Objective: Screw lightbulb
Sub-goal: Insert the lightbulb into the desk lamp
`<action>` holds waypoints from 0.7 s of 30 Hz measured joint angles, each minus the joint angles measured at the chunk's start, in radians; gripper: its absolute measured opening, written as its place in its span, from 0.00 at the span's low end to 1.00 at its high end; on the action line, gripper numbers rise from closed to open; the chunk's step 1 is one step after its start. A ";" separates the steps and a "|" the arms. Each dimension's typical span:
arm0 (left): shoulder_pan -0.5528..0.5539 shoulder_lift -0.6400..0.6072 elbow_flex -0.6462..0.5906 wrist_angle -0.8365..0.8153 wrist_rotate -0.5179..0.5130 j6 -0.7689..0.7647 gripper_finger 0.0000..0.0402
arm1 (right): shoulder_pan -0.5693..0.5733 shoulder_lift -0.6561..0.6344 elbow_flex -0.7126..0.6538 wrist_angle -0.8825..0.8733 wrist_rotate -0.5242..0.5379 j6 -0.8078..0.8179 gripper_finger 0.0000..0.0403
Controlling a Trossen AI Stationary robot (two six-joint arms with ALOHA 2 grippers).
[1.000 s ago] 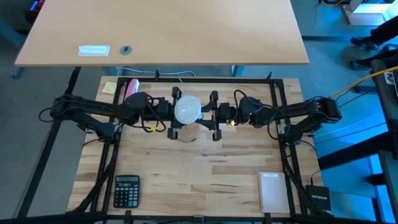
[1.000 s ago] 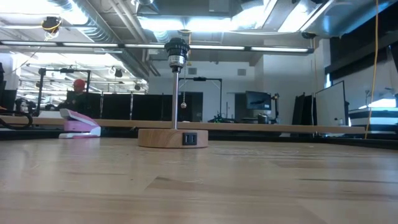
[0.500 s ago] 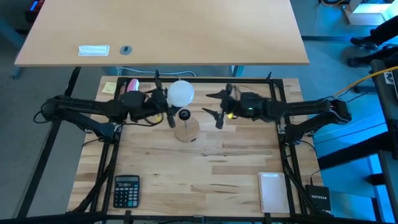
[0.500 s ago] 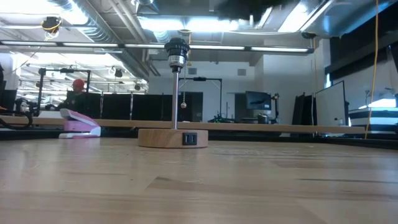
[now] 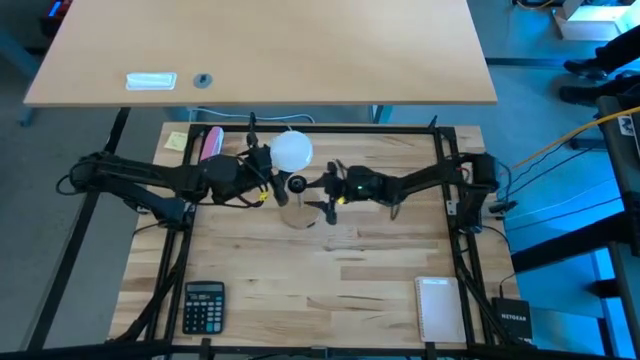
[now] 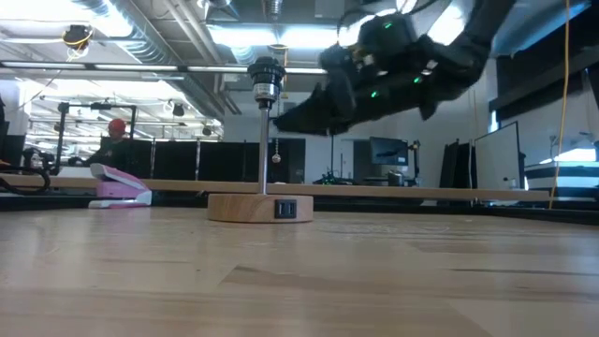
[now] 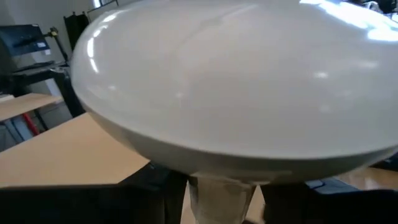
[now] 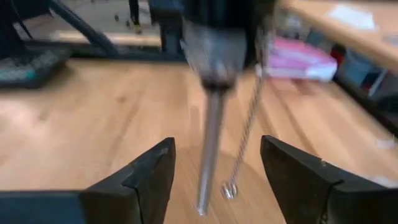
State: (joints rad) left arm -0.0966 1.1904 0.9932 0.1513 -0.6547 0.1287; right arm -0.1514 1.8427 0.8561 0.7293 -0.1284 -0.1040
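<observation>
Your right hand [image 5: 322, 193] has come down from above over the last second and now sits spread around the thin metal stem of the lamp stand [image 8: 210, 149], one dark finger [image 8: 134, 180] on each side and neither touching it; a bead pull chain [image 8: 245, 140] hangs just beside the stem. A second ago this hand was level with the other one at the bulb, so it has let go and dropped to brace the stand. Your left hand [image 5: 262, 172] has lowered and moved back and now pinches the narrow pale base of the round frosted white lightbulb [image 7: 236, 93], which hangs just beside the black socket [image 5: 296, 184], not yet over it. Judging from this, the bulb is now carried by one hand alone; steady the round wooden base [image 6: 261, 207] on the worktop [image 5: 330, 290] before threading
</observation>
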 joint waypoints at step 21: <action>-0.066 -0.010 0.000 -0.028 -0.089 0.031 0.38 | 0.000 0.064 0.042 -0.168 -0.021 -0.032 0.53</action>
State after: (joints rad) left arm -0.1631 1.1801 0.9934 0.1234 -0.7438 0.1593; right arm -0.1510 1.9064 0.8986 0.5611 -0.1493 -0.1362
